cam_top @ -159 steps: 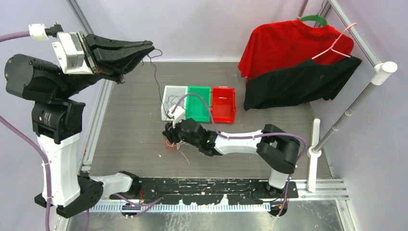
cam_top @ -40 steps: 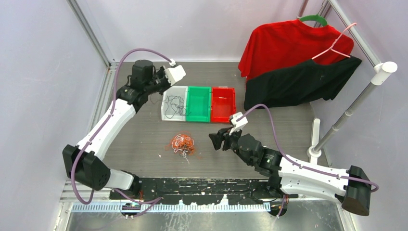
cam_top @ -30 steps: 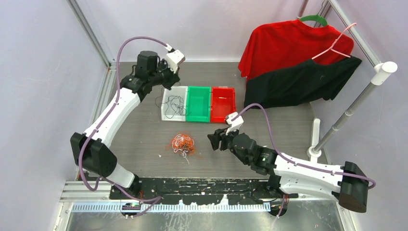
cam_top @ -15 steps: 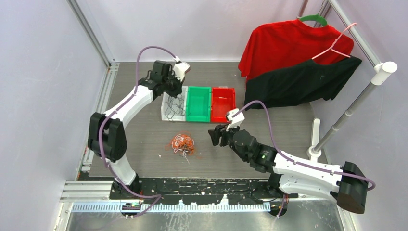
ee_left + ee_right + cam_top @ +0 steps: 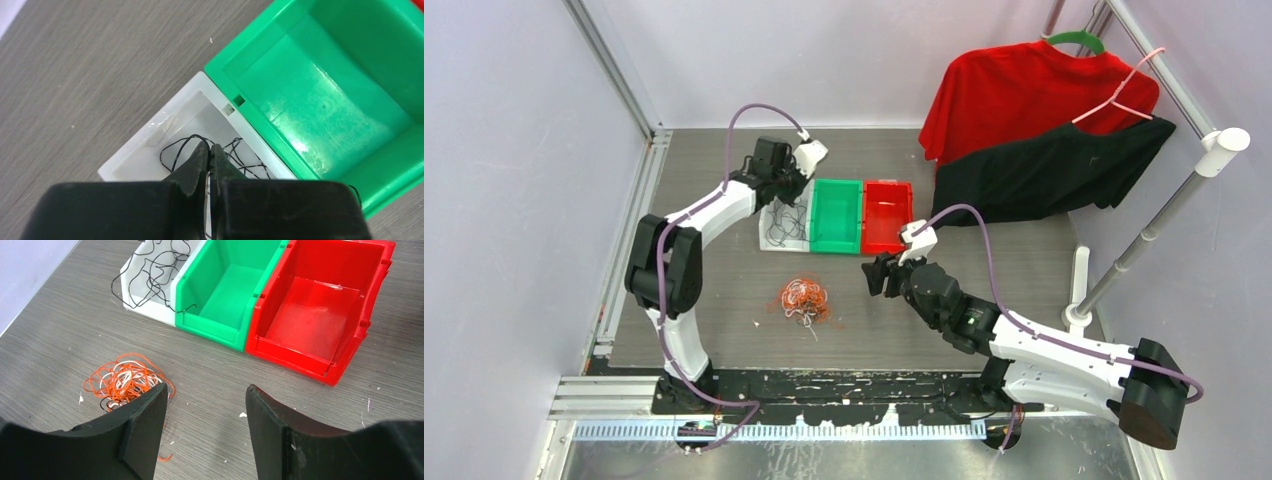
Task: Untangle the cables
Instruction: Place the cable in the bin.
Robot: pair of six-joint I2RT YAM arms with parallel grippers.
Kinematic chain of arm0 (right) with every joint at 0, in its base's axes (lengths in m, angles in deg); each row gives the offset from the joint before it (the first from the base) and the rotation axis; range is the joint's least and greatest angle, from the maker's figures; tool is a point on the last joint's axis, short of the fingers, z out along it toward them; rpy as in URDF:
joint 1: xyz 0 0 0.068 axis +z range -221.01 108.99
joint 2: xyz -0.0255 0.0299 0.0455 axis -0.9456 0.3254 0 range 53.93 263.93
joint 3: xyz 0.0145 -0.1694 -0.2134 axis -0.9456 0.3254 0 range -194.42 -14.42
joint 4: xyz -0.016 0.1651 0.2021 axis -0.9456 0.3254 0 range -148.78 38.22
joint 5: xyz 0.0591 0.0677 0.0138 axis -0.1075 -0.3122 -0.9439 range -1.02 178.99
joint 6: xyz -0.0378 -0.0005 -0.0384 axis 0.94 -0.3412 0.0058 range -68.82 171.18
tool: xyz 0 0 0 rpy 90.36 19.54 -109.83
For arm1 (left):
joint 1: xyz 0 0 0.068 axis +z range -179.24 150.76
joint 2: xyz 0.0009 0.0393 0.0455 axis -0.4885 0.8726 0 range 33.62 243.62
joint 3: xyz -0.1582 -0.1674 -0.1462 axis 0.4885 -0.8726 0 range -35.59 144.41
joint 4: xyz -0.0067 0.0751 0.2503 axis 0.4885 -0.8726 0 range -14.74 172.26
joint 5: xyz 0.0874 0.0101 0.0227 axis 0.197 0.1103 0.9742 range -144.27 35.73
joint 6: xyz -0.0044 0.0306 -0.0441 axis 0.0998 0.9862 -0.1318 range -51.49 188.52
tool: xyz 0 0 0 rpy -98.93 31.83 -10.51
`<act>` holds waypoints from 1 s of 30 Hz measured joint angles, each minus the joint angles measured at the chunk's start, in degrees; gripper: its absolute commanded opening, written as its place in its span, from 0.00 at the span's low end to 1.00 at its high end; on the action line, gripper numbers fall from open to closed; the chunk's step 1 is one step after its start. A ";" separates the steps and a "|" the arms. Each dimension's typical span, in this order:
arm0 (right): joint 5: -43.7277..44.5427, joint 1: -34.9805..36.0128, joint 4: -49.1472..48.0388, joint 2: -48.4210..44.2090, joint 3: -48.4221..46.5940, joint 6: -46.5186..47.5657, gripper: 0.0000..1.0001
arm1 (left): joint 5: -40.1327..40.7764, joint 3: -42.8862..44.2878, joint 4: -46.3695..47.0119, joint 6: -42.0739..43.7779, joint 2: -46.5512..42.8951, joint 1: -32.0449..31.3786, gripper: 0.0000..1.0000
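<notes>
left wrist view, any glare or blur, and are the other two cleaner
Left wrist view: glare patches on the floor of the green bin; the shut left fingers are a dark, slightly soft mass at the bottom. Right wrist view: sharp, mild sheen in the red bin. Top external view: even light, soft shadows, cable tangle too small to separate strands.

From high up, well back on the near side of the green bin (image 5: 836, 215), the top camera looks down over everything. The left wrist camera hangs close above that bin's left wall, facing down. The right wrist camera looks slantwise at its front from lower on the near side, so all three views share the bin.
</notes>
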 measured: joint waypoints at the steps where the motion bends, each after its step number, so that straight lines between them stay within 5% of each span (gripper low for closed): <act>1: -0.09 -0.04 0.00 0.07 0.00 -0.07 0.63 | -0.04 -0.17 -0.02 0.31 0.52 0.09 0.00; 4: -0.31 -0.20 0.02 0.04 -0.04 -0.11 0.64 | -0.13 -0.42 -0.42 1.07 2.47 0.28 0.07; 8: -0.63 -0.31 0.22 -0.09 -0.24 -0.09 0.63 | -1.18 0.17 -3.37 2.69 3.80 0.92 0.53; 11: -1.01 -0.33 0.57 -0.44 -0.79 -0.11 0.63 | -3.32 5.53 -10.38 3.34 5.44 1.42 0.65; 19: -2.36 -0.39 1.40 -1.09 -2.05 -0.17 0.63 | -9.99 16.98 -19.28 2.82 5.05 2.97 0.69; 30: -4.61 -0.39 2.29 -0.87 -2.12 -0.50 0.64 | -18.78 14.16 -30.10 0.59 -5.42 7.72 0.67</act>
